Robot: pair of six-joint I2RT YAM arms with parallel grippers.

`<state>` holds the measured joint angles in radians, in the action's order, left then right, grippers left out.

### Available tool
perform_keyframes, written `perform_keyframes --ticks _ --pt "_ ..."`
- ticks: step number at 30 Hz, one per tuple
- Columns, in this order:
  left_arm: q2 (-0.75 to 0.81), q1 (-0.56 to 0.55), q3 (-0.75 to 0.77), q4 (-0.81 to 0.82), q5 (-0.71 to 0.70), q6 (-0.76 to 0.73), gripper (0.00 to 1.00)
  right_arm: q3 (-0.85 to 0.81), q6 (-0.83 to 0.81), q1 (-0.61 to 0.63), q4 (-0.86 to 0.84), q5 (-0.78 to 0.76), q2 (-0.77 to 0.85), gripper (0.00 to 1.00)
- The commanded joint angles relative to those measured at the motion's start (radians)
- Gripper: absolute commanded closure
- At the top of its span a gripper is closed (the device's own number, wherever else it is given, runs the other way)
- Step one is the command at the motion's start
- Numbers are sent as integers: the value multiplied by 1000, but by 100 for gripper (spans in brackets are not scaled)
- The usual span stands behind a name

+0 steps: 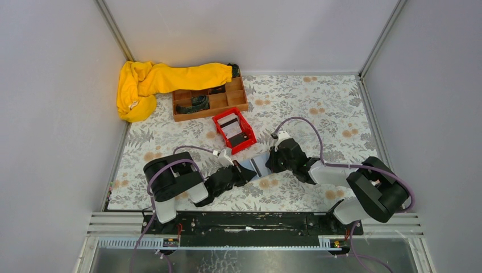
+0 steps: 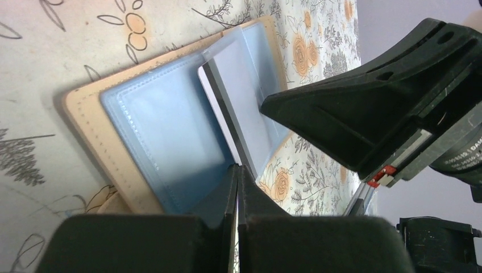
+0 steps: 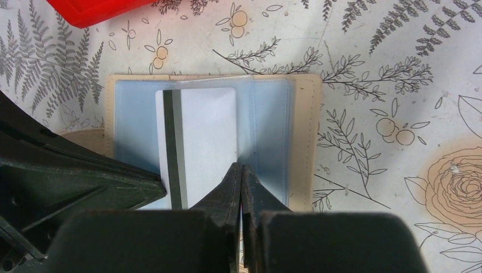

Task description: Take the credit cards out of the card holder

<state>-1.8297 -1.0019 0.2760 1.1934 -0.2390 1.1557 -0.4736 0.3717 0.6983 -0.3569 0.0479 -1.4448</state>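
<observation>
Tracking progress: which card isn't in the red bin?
The white card with the dark stripe, at the open holder; the others lie in the red bin.

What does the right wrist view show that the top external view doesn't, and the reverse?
Clearer in right wrist: the card holder lies open, a whitish card with a dark stripe across its blue pockets, right fingers closed at its near edge. Only top external: wooden tray, yellow cloth, dark cards inside the red bin. Both: holder, red bin, left gripper.
</observation>
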Motion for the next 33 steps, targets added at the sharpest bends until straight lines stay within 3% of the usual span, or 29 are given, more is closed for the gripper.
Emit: perform_keyframes --ticks 1,20,30,33 --pt "2 6 -43 79 -4 -20 100 20 39 -52 15 11 -20 100" --pt "238 11 -198 32 50 -57 100 18 38 -117 20 18 -27 100" --pt "478 13 -141 -211 45 -197 100 52 16 -117 -38 47 41 100" --pt "492 11 -78 -354 13 -252 100 64 13 -117 -57 57 67 100"
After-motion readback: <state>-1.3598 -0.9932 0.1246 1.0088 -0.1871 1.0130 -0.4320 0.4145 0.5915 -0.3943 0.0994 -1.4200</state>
